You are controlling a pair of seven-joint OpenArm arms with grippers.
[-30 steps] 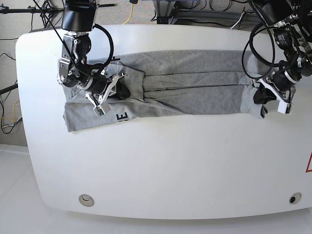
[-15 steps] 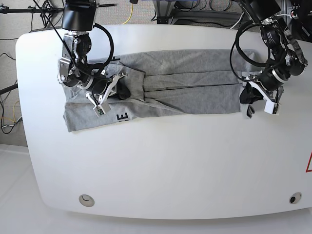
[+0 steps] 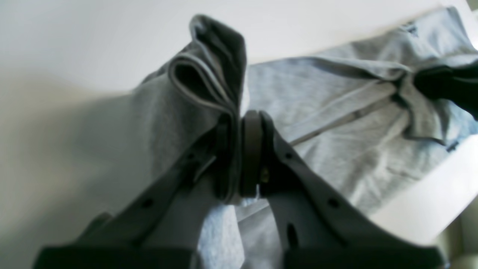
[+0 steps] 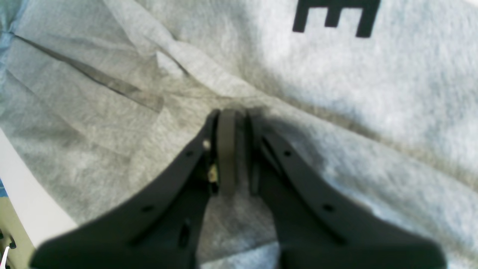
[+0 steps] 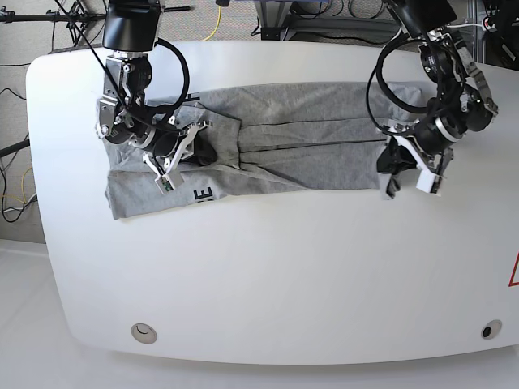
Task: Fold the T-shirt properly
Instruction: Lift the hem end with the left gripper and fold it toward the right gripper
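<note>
**Both grippers pinching the grey shirt on the bench**

The T-shirt [image 5: 300,150] is lying across the upper half of the white bench [image 5: 268,275] in the base view, folded lengthwise into a long band running from the left of the frame to the right. A black letter "E" [image 5: 203,194] is showing near the band's lower left edge, and the same letter [image 4: 336,15] is sitting at the top of the right wrist view.

The left gripper [image 5: 395,166] is working at the right end of the band in the base view. In the left wrist view its jaws are closed tight on a bunched, doubled hem of cloth [image 3: 209,78], which is standing up above the fingertips [image 3: 251,149], while the rest of the shirt is trailing away toward the upper right of that frame.

The right gripper [image 5: 185,148] is sitting on the left part of the band. Its jaws are drawn nearly together against the fabric [image 4: 231,149]; it appears to be nipping a thin fold, though the blur is making that hard to confirm.
</note>
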